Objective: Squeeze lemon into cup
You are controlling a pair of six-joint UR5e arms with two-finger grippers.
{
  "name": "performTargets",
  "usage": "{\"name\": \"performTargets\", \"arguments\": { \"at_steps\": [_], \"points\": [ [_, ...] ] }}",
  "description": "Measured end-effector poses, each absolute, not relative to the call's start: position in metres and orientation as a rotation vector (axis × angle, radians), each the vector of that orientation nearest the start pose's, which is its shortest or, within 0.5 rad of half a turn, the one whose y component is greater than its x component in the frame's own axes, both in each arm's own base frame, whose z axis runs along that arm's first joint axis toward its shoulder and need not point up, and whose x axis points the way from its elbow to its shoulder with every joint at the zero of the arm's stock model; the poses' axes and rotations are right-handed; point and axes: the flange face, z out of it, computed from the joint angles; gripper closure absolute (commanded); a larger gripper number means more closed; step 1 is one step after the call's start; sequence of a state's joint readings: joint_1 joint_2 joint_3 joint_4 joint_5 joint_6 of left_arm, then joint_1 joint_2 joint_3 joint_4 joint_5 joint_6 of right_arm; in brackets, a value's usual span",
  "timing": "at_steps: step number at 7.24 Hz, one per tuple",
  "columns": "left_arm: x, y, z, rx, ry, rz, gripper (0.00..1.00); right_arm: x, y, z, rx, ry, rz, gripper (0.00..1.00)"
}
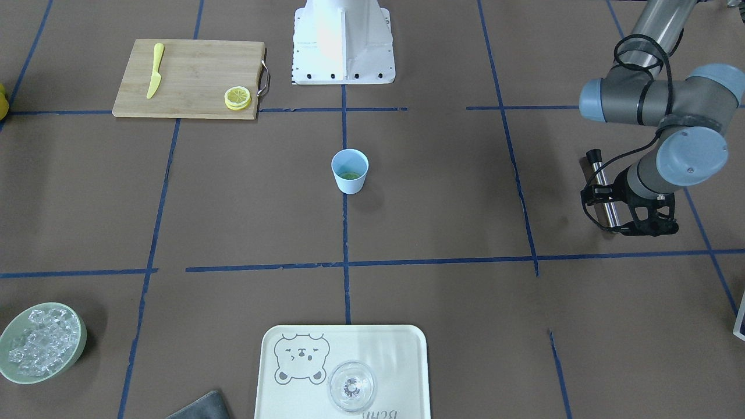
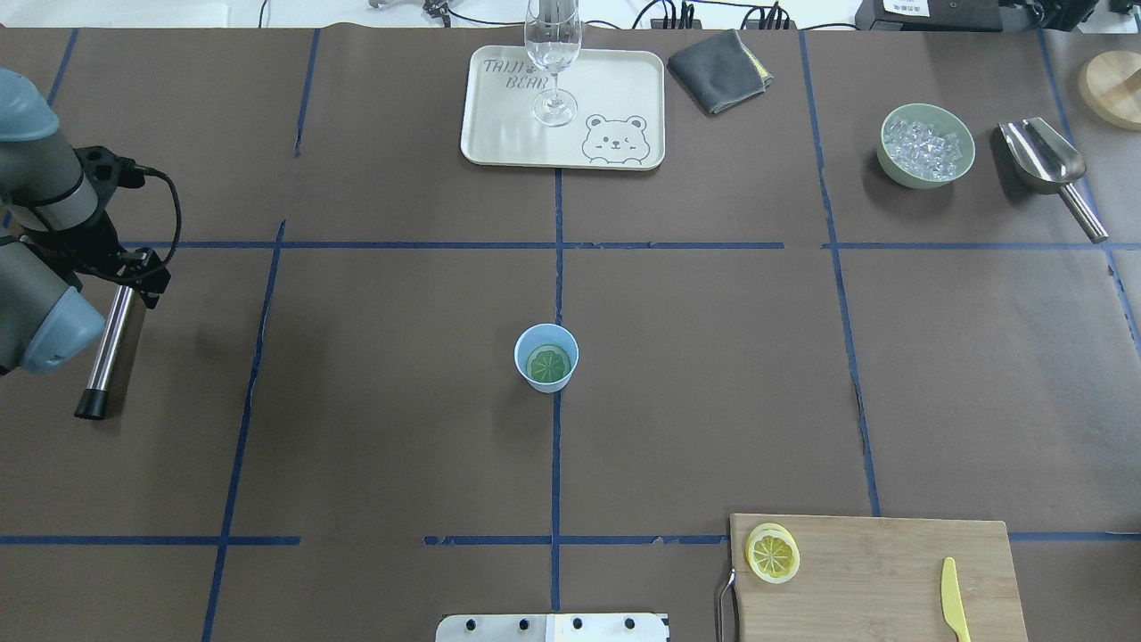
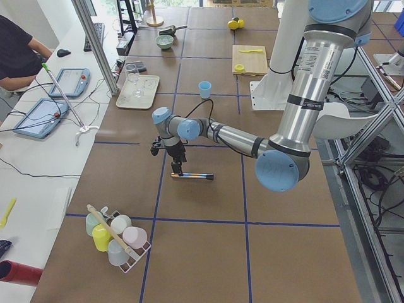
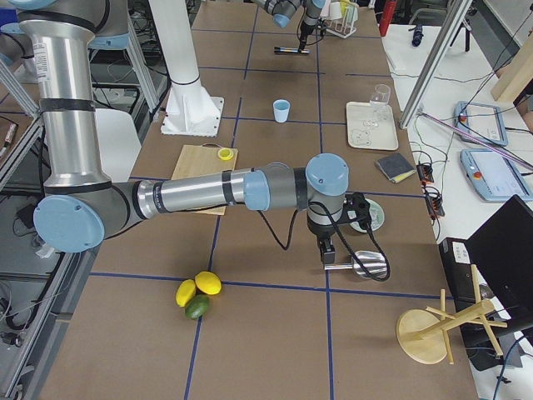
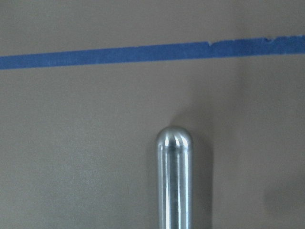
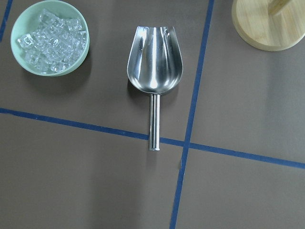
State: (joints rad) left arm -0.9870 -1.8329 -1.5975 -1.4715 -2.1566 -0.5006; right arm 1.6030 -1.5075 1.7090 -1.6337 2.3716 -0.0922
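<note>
The lemon slice (image 1: 238, 98) lies on the wooden cutting board (image 1: 192, 75) near its handle; it also shows in the overhead view (image 2: 772, 554). The light-blue cup (image 1: 350, 170) stands upright at the table's centre with a green slice inside (image 2: 547, 363). My left gripper (image 2: 138, 276) is far to the cup's left, at one end of a metal rod (image 2: 107, 348) that lies low on the table. I cannot tell whether it grips the rod. My right gripper (image 4: 327, 258) hangs over a steel scoop (image 6: 155, 62), far from the lemon. I cannot tell its state.
A yellow knife (image 2: 954, 611) lies on the board. A pale green bowl (image 2: 927, 178) holds ice beside the scoop. A tray (image 2: 508, 125) with a clear glass (image 2: 553, 53) and a grey cloth (image 2: 720, 58) sit at the far edge. Whole fruits (image 4: 200, 292) lie near the right arm.
</note>
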Motion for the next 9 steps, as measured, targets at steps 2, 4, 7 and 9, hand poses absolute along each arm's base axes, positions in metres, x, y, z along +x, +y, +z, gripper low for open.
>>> {"name": "performTargets", "arguments": {
  "at_steps": [2,4,7,9],
  "points": [
    [0.228,-0.551,0.459,-0.017,0.668,0.117,0.00,0.078,-0.519,0.561,0.183,-0.789,-0.114,0.00],
    [0.145,-0.570,0.409,0.085,0.762,0.026,0.00,0.078,-0.518,0.567,0.170,-0.791,-0.107,0.00],
    [0.045,-0.581,0.438,0.180,0.741,0.091,0.00,0.078,-0.514,0.594,0.117,-0.798,-0.082,0.00],
    [-0.020,-0.561,0.511,0.163,0.714,0.129,0.00,0.078,-0.510,0.605,0.095,-0.802,-0.069,0.00]
  ]
}}
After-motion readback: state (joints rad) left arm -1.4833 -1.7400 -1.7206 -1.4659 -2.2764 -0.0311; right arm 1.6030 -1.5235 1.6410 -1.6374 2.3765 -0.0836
